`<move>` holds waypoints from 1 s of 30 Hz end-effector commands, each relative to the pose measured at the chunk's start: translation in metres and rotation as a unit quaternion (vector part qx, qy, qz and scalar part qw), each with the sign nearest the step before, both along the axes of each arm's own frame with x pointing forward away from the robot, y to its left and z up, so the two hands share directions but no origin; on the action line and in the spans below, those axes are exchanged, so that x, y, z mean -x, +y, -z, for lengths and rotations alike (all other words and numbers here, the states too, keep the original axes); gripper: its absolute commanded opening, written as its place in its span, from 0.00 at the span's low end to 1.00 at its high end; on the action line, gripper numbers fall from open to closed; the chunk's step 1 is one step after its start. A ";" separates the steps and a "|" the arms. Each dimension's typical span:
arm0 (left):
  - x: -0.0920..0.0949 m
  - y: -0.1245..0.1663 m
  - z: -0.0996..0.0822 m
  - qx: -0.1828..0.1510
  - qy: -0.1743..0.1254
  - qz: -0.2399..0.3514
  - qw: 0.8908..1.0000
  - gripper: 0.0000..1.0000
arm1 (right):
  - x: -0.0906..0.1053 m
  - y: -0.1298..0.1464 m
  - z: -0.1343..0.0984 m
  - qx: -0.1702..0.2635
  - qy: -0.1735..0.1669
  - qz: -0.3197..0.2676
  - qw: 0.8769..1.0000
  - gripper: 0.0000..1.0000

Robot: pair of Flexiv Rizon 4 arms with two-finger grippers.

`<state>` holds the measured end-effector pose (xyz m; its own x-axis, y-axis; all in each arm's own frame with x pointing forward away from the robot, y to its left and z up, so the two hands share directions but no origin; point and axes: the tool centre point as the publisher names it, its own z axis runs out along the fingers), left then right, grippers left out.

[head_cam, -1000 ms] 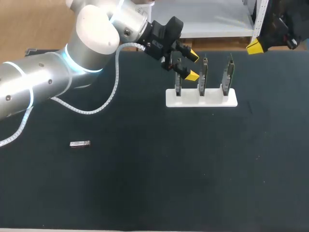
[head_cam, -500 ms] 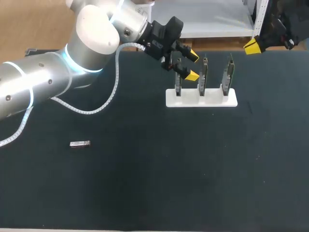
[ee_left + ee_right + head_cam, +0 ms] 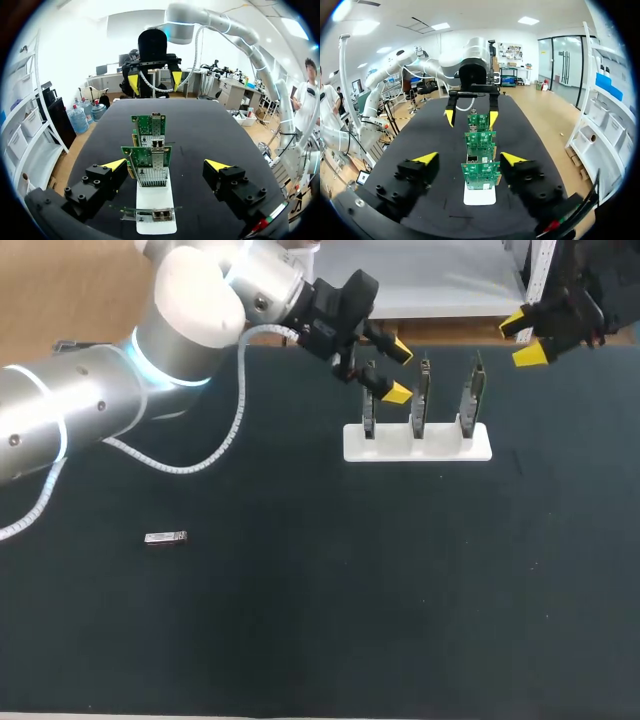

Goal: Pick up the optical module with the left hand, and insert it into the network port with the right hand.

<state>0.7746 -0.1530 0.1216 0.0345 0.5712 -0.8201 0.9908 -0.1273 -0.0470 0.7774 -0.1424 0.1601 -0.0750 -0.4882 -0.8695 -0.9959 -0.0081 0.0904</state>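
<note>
The right arm's fingers (image 3: 530, 355) have opened over the far right edge of the bench (image 3: 330, 620); a moment ago only one yellow tip showed there, and now both do. The left arm has shifted only a little, and the optical module (image 3: 165, 538) has not moved.

The optical module lies flat on the near left part of the bench, alone, with bare dark surface all round it. It is well apart from both pairs of fingers.

The left arm comes in from the far left, and the left arm's fingers (image 3: 399, 351) hover open over the left end of the white holder (image 3: 417, 443). In the left wrist view the nearest board sits below them, and they grip nothing.

The holder stands towards the far middle of the bench and carries three green boards (image 3: 423, 390), upright in a row, each in its own slot. Each bears a metal network port (image 3: 153, 176). There is free bench in front of the holder and to either side.

Past the holder's right end, the right arm's fingers stand open and hold nothing, facing down the row of boards.
</note>
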 end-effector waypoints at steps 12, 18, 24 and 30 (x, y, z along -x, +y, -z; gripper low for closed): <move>0.026 0.086 -0.077 -0.062 -0.084 -0.002 0.994 1.00 | 0.002 0.000 0.000 0.001 -0.002 0.002 1.000 1.00; 0.058 0.152 -0.083 -0.156 -0.125 -0.045 0.979 1.00 | 0.002 0.000 0.000 0.001 -0.002 0.002 1.000 1.00; 0.096 0.207 -0.060 -0.264 -0.124 -0.075 0.954 1.00 | 0.002 0.000 0.000 0.001 -0.002 0.002 1.000 1.00; 0.132 0.250 -0.032 -0.381 -0.125 -0.079 0.913 1.00 | 0.002 0.000 0.000 0.001 -0.002 0.002 1.000 1.00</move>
